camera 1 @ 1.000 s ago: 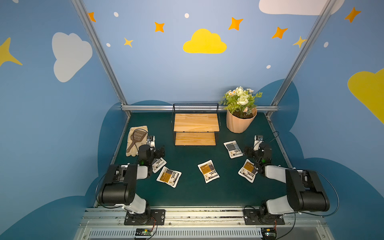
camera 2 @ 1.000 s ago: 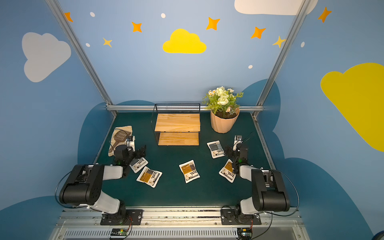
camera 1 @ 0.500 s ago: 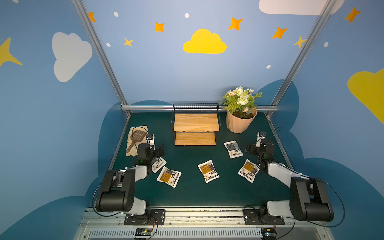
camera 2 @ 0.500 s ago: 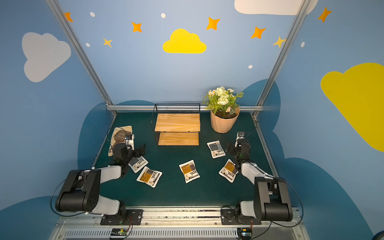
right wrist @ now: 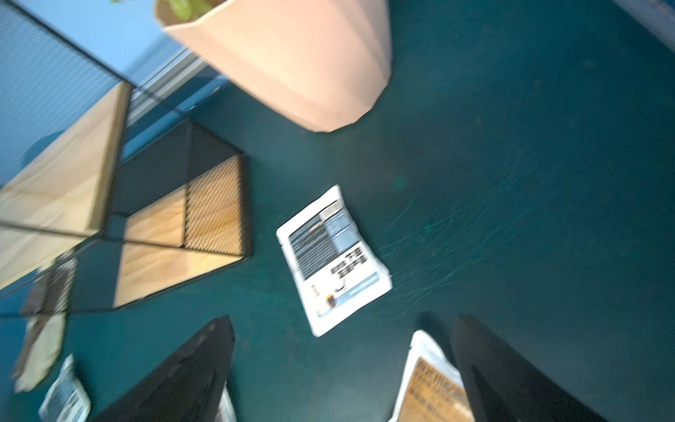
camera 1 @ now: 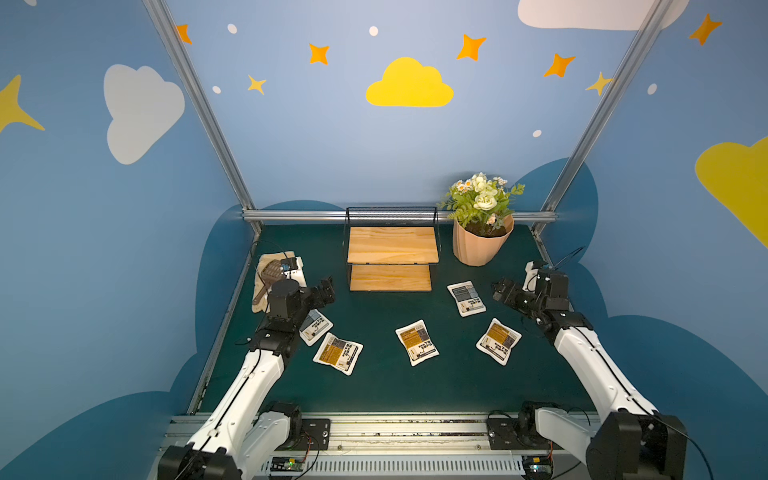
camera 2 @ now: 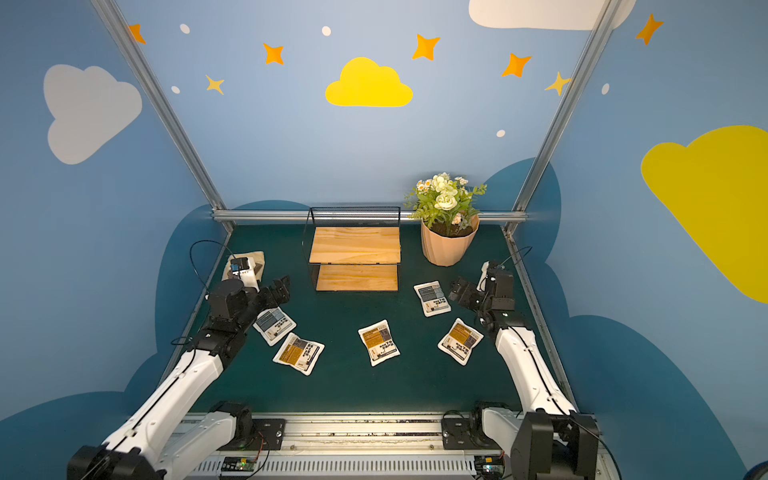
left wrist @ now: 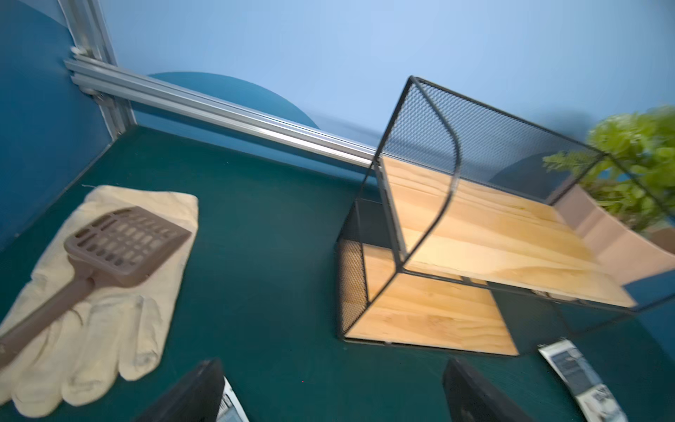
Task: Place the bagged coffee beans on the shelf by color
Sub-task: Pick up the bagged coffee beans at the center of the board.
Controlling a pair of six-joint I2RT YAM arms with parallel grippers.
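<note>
Pouches [camera 1: 416, 342], puffy white rectangles, lie flat; left pincer [left wrist: 332, 365] and right pincer [right wrist: 343, 325] gape wide, empty.

One grey-blue pouch [camera 1: 319, 328], half hidden

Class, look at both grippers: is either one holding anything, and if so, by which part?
Nothing is held. The left gripper and the right gripper are both open and empty; the coffee bags lie loose on the mat.

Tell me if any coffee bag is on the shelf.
No, both boards of the shelf are bare.
</note>
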